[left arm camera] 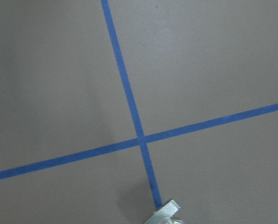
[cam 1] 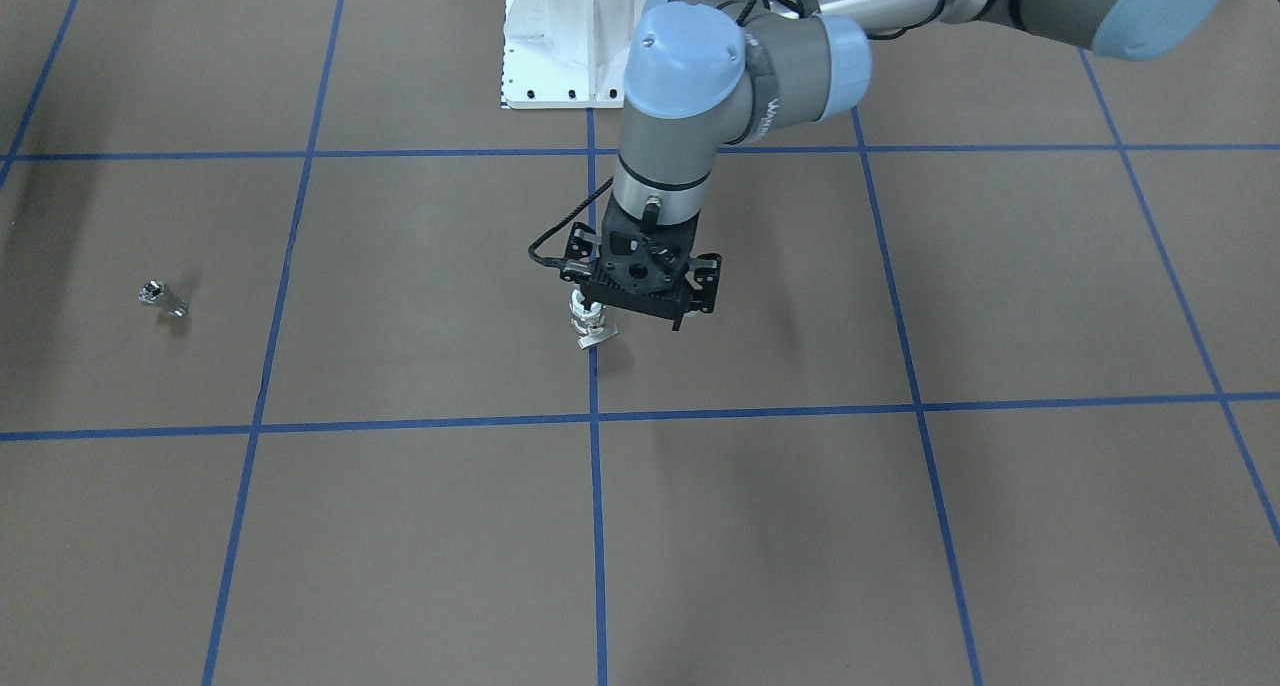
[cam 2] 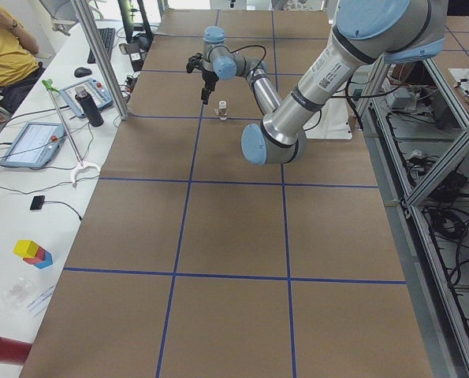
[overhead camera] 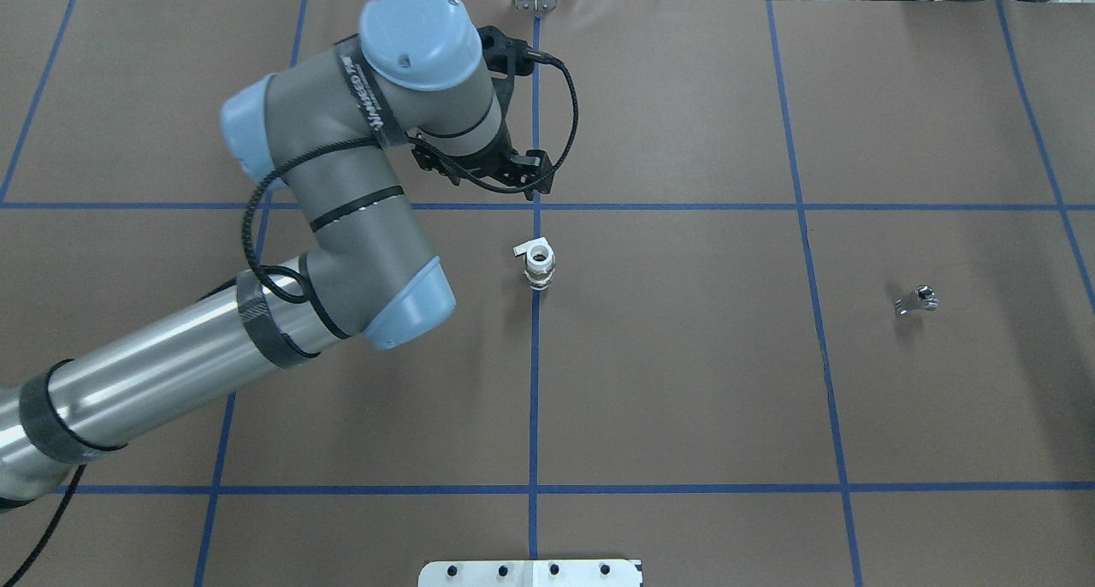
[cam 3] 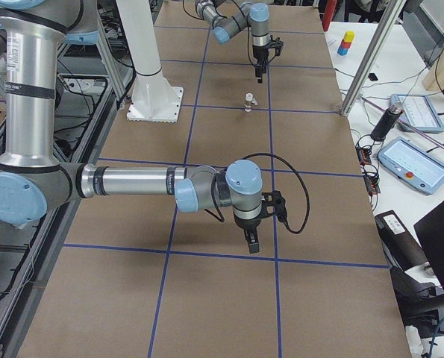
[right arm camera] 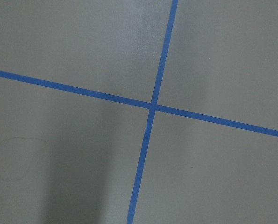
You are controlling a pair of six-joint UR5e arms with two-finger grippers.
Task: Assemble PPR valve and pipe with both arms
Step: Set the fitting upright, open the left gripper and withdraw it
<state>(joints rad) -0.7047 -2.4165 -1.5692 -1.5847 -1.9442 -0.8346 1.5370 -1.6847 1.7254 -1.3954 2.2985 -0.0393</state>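
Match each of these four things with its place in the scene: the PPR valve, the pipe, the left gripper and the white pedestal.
Things:
1. PPR valve
2. pipe
3. left gripper
4. white pedestal

Places:
A. at the table edge on the robot's side
B. upright on the blue centre line
C. above the table, just beyond the valve
D. on the table, far to the robot's right

Pairs: 1-B, 2-D, 3-C, 4-A

overhead and front views — opposite sides, steeply down, same table (overhead camera: pixel 684 356)
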